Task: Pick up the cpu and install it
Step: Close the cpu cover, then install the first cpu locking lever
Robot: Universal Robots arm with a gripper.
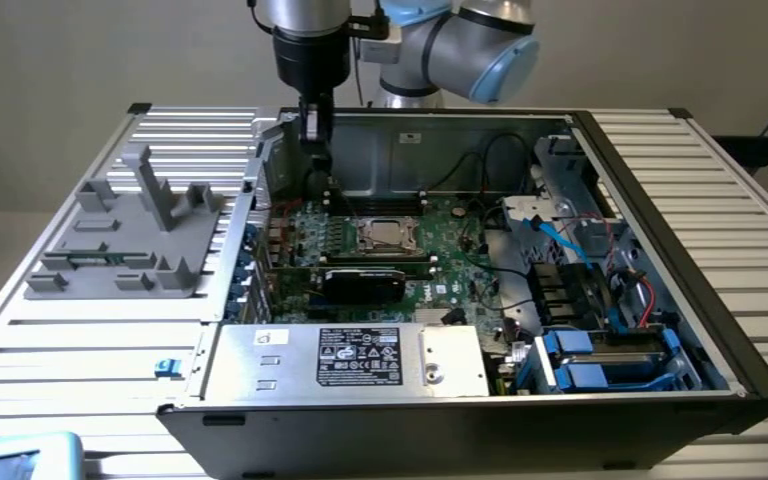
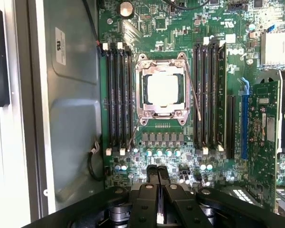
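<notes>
Cpu (image 2: pixel 162 90) | lies in socket (image 2: pixel 141 95) on the board (image 2: pixel 171 142) | jaws pressed together, empty, clear of it | we judge placing done; latching we cannot tell

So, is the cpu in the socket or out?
In. The cpu lies flat within the socket's metal frame; the gripper, shut and holding nothing, is apart from it.

Pale silver cpu (image 2: pixel 162 90), green motherboard (image 2: pixel 156 28)
</notes>
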